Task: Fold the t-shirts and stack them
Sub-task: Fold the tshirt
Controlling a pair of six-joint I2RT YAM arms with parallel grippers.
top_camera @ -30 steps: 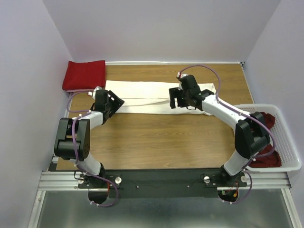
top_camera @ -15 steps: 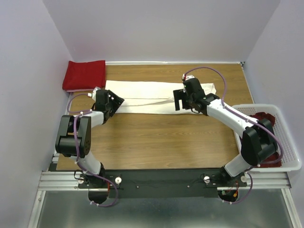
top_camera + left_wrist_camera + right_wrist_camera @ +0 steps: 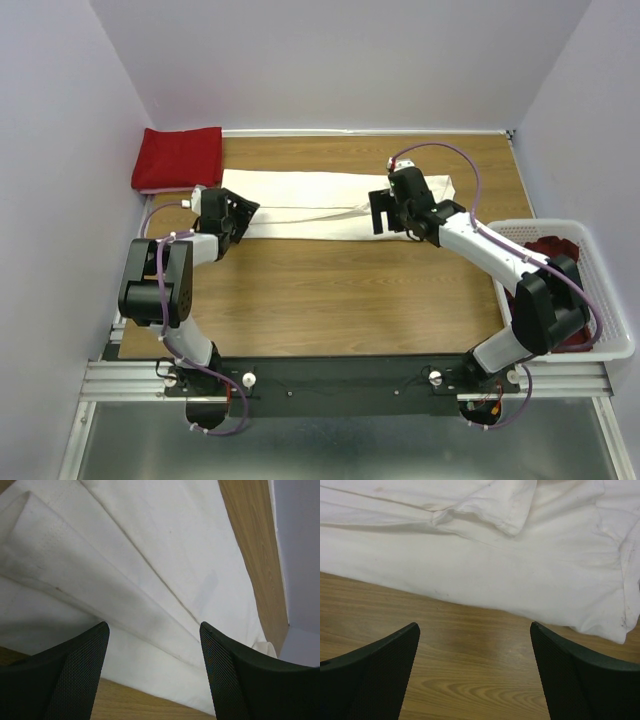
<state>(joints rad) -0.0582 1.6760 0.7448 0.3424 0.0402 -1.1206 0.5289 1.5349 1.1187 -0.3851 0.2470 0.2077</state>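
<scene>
The wooden table (image 3: pixel 330 290) filled the middle of the top view, and across its upper part lay the cream-white t-shirt (image 3: pixel 320 195), already narrowed to a long band running left to right. The white lattice basket (image 3: pixel 612 335) sat at the right edge with a dark red t-shirt (image 3: pixel 562 252) bunched inside, and a bright red t-shirt (image 3: pixel 178 157) rested folded in the upper left corner, just beside the band's left end. Both arms were at the band's near edge. The left gripper (image 3: pixel 154 625) stood spread with nothing between its fingers, stacked cream layers right under it. The right gripper (image 3: pixel 474 625) was spread too, and empty. Bare wood lay between its fingers, with the near hem (image 3: pixel 470 597) crossing just above them and a tucked sleeve (image 3: pixel 490 510) at the top of that wrist view. This looked like the set-up for the next fold of the cream shirt. To do it well, the right fingers probably needed to go a touch farther over the hem before closing, and the left should catch every layer, not just the top one. Both should then lift level and travel together so the band keeps its creases. The likely risk was a lower layer slipping out.
</scene>
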